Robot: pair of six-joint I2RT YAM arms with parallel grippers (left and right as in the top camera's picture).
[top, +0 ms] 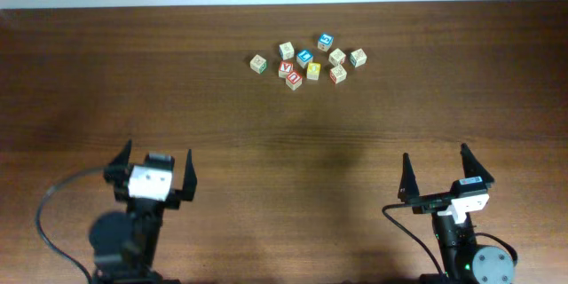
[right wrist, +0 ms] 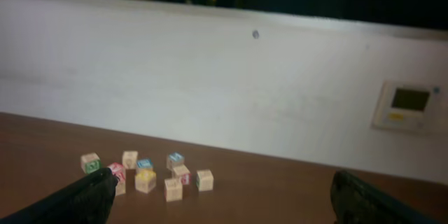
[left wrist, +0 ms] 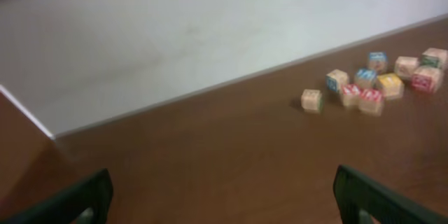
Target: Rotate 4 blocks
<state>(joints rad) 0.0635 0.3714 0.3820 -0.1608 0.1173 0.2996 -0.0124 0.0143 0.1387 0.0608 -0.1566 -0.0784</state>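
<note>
Blocks, overall: ten small light-wood alphabet cubes in a loose cluster at 12 o'clock on the worktop, near its far edge, all resting flat.
Red-faced light-wood cube (top: 286, 69): on the 9 o'clock side of the cluster.
Yellow-faced light-wood cube (top: 313, 70): at 3 o'clock of the red one, a gap between.
Orange-red-faced light-wood cube (top: 338, 74): at 3 o'clock of the yellow.
Green-faced light-wood cube (top: 358, 57): at 1 o'clock of the orange-red, the cluster's outer right.
Neighbours: second reddish cube (top: 294, 80) tight against the red one at 5 o'clock; two blue-faced cubes (top: 304, 56) toward 12; pale tan cubes (top: 337, 56) mixed in.
Left gripper (top: 158, 151): at 7 o'clock, well apart from the cluster, jaws spread wide, nothing between them.
Right gripper (top: 435, 153): at 5 o'clock, likewise wide apart and empty.
Worktop: dark brown wood worktop (top: 133, 71).
Beyond: white wall (right wrist: 210, 77).
</note>
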